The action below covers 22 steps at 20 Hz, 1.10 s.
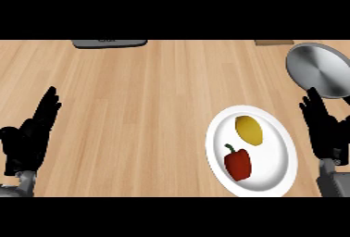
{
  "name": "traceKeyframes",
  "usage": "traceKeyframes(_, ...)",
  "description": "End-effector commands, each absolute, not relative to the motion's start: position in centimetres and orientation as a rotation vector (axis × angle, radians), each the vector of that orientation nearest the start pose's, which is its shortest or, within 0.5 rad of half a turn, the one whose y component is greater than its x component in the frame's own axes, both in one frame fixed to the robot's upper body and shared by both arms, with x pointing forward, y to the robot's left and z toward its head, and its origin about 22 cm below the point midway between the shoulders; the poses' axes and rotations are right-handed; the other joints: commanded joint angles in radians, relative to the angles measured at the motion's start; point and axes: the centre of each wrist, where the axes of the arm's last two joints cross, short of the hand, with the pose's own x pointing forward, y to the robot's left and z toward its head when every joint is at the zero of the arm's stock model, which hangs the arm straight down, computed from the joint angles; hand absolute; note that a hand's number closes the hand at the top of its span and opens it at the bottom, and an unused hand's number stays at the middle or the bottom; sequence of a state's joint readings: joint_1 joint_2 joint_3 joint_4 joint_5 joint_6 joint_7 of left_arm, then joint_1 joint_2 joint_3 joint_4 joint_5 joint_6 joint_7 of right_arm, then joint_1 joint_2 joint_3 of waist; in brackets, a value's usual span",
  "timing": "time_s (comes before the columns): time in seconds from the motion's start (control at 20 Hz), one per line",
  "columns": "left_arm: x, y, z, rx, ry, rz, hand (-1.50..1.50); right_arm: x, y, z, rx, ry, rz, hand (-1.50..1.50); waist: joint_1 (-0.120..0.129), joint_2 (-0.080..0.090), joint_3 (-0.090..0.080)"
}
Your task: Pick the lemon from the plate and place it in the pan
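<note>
Two items share white plate (pixel 277 152) near counter's (pixel 150 102) front right: lemon (pixel 249 130) on far half, red bell pepper (pixel 238 164) just beside.
Risk: closing fingers bump pepper, or round lemon rolls off plate.
Pan (pixel 320 69) at far right corner.
Right hand (pixel 327 132) beside plate, fingers straight, holding nothing.
Left hand (pixel 27 139) likewise, at left edge.

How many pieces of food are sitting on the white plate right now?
2. The lemon lies on the plate's far half; the red pepper lies just in front of it, nearer the robot. Nothing seems hidden.
</note>
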State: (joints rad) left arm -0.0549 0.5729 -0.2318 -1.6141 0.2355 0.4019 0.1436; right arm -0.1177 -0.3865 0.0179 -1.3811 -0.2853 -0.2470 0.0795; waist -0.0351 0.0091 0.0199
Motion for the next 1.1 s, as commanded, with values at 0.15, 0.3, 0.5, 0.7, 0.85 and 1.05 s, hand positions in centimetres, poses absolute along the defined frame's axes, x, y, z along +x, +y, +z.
traceKeyframes(0.15, 25.4, 24.7, 5.0, 0.088, -1.477, -0.137, 0.0, 29.6, -24.7, 8.8, -0.084, -1.808, 0.73, 1.5, 0.088, -0.011, -0.032)
traceKeyframes(0.3, 24.6, 23.8, 3.8, 0.022, -1.408, -0.154, 0.0, 30.8, -26.4, 15.8, -0.454, -2.033, 1.077, 1.5, 0.09, -0.063, -0.078)
traceKeyframes(0.5, 24.1, 19.7, 2.8, -0.218, -1.371, -0.118, 0.0, 29.9, -21.5, 15.1, -0.221, -2.294, 1.435, -1.5, 0.081, 0.002, -0.021)
traceKeyframes(0.7, 25.0, 21.5, 1.9, -0.213, -1.368, -0.089, 0.0, 29.3, -20.8, 13.7, -0.145, -2.379, 1.661, -1.5, 0.048, -0.003, -0.021)
traceKeyframes(0.85, 24.9, 21.9, 2.3, -0.207, -1.359, -0.087, 0.0, 28.3, -21.7, 13.4, -0.408, -2.059, 2.018, -1.5, 0.035, -0.015, -0.024)
traceKeyframes(1.05, 24.6, 22.1, 1.4, -0.189, -1.327, -0.066, 0.0, 27.4, -21.9, 13.3, -0.789, -1.745, 2.282, -1.5, 0.015, -0.025, -0.027)
